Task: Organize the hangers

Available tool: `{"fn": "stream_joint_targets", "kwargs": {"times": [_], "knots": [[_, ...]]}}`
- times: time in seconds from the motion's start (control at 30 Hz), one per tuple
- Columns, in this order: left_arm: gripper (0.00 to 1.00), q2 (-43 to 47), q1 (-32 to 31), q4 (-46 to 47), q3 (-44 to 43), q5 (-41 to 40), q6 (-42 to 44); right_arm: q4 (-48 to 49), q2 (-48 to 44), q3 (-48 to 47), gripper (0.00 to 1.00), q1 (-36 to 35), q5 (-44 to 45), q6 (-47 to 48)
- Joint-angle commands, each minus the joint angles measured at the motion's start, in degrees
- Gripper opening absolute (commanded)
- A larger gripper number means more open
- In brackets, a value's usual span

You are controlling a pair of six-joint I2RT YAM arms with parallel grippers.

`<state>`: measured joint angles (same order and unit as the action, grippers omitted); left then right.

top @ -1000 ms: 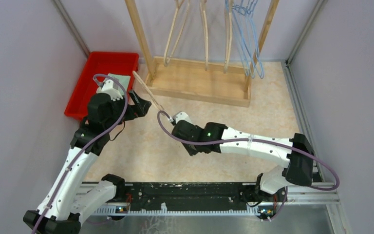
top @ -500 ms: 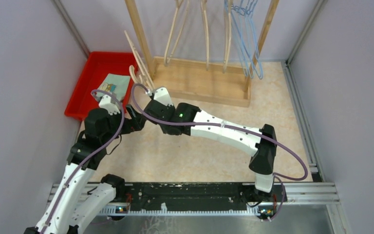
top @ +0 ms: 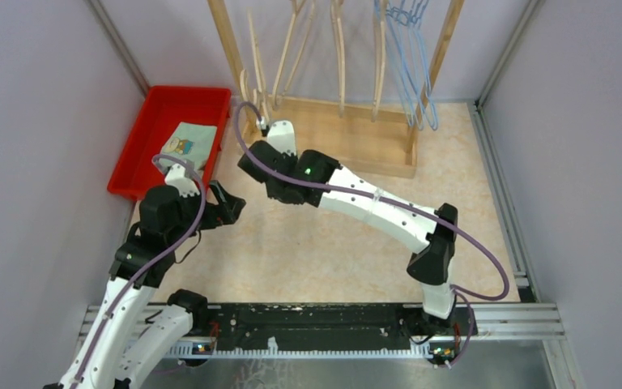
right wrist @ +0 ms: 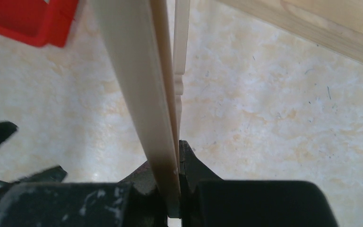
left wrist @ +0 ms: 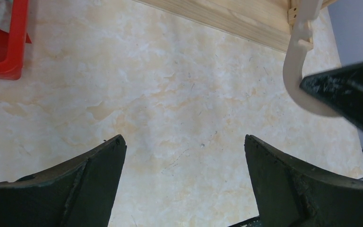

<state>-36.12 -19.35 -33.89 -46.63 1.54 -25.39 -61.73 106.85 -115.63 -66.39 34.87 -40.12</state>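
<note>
My right gripper is shut on a beige hanger and holds it upright just right of the rack's left post. In the right wrist view the jaws are pinched on its flat beige arm. Its rounded arm end shows in the left wrist view. My left gripper is open and empty, high over the floor left of the right arm; its fingers stand wide apart. More beige hangers and light-blue wire hangers hang on the rack.
The wooden rack's base stands at the back, its posts rising at left and right. A red bin holding a folded cloth sits at the back left. Walls close in on both sides.
My right arm has carried the beige hanger up and back, from beside the bin to the rack's left post, turning it upright. My left gripper has drawn back a little, still open.
</note>
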Motion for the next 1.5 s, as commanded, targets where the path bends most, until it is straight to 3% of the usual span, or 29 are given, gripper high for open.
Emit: {"fn": "stream_joint_targets", "kwargs": {"times": [0.0, 0.3, 0.5, 0.83, 1.23, 1.47], "knots": [[1.0, 1.6, 0.1, -1.9, 0.1, 1.2, 0.9, 3.6, 2.9, -9.1, 0.0, 2.1, 0.7, -1.7], [1.0, 3.1, 0.1, -4.8, -1.6, 1.1, 1.5, 6.5, 5.8, -13.7, 0.0, 4.8, -2.8, -5.0], [1.0, 3.5, 0.1, -6.8, -3.0, 1.0, 1.6, 4.8, 11.0, -24.7, 0.0, 5.1, -5.0, -5.8], [1.0, 4.8, 0.2, -10.2, -6.4, 0.5, 1.2, 11.9, 12.5, -25.2, 0.0, 11.2, -13.3, -10.0], [1.0, 5.1, 0.1, -12.8, -7.6, -0.6, 1.3, 14.5, 12.0, -28.3, 0.0, 15.7, -13.3, -2.4], [1.0, 3.2, 0.1, -7.7, -6.0, -0.2, 0.8, 10.2, 8.9, -24.6, 0.0, 16.1, -20.6, 5.2]]}}
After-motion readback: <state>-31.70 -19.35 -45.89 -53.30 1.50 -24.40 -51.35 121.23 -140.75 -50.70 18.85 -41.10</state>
